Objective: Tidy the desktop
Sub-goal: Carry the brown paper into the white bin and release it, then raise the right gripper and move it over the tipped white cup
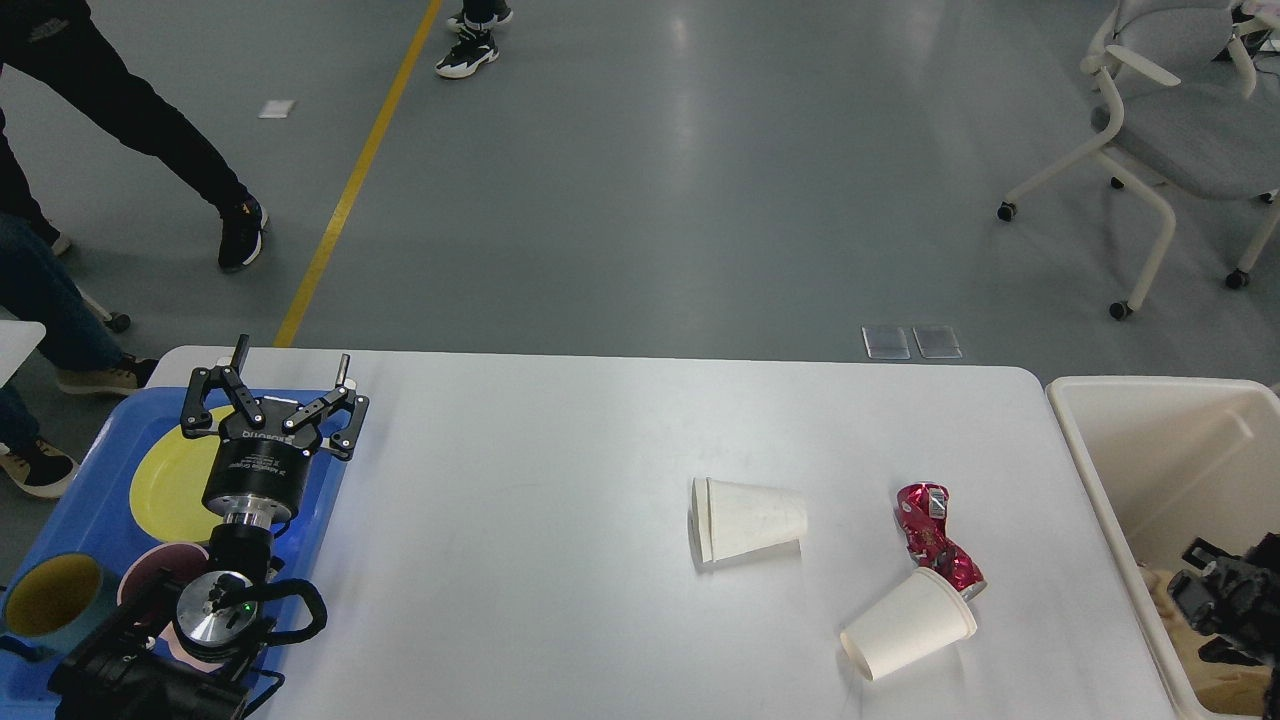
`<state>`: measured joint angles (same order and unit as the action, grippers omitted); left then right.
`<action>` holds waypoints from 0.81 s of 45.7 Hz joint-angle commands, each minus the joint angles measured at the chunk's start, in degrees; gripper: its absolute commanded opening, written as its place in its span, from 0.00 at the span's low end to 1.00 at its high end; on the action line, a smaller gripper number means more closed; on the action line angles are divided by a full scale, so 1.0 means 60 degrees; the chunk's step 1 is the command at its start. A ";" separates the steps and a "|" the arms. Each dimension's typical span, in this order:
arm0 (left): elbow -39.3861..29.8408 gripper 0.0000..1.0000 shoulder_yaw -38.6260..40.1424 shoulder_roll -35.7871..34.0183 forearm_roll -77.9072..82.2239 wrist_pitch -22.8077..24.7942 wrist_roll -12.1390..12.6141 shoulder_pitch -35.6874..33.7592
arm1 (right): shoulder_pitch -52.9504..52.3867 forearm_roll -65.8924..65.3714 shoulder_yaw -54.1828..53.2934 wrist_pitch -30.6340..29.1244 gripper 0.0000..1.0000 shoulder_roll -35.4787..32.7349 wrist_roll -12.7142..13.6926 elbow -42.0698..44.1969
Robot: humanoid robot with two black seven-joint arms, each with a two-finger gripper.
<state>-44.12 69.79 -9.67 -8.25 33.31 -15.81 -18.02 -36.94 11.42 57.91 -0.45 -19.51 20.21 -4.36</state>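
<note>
The white desktop [560, 470] fills the middle of the head view. On its right part lie a tipped paper cup [748, 520], a crushed red can [935, 540] and a second tipped paper cup [908, 625] that touches the can. My left gripper [291, 358] is open and empty, held above the right edge of the blue tray [75, 500], far from the cups. My right gripper [1225, 600] is a dark shape low over the cream-white bin [1150, 430]; its fingers cannot be told apart.
The tray holds a yellow plate [165, 490], a teal cup [50, 600] and a pink bowl [155, 570]. Brownish trash [1165, 590] lies in the bin. People's legs [130, 110] stand beyond the left far corner. An office chair [1180, 130] is at the far right.
</note>
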 commanded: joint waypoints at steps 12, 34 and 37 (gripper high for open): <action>0.0000 0.96 0.0000 0.0000 -0.0002 0.0000 -0.0001 -0.0015 | -0.1297 -0.0190 0.0105 -0.0729 1.00 -0.0483 0.0059 -0.0854; 0.0000 0.96 0.0000 0.0000 -0.0002 0.0000 -0.0001 -0.0015 | -0.9791 -0.3003 0.0969 -0.4256 1.00 -0.1233 0.0352 -0.8485; 0.0000 0.96 0.0000 0.0000 -0.0002 0.0000 0.0013 -0.0015 | -1.0642 -0.2988 0.1086 -0.5385 1.00 -0.0866 0.0352 -0.8940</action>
<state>-44.12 69.79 -9.67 -8.26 33.31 -15.76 -18.10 -91.55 -6.63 62.92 -22.60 -27.60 22.21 -52.63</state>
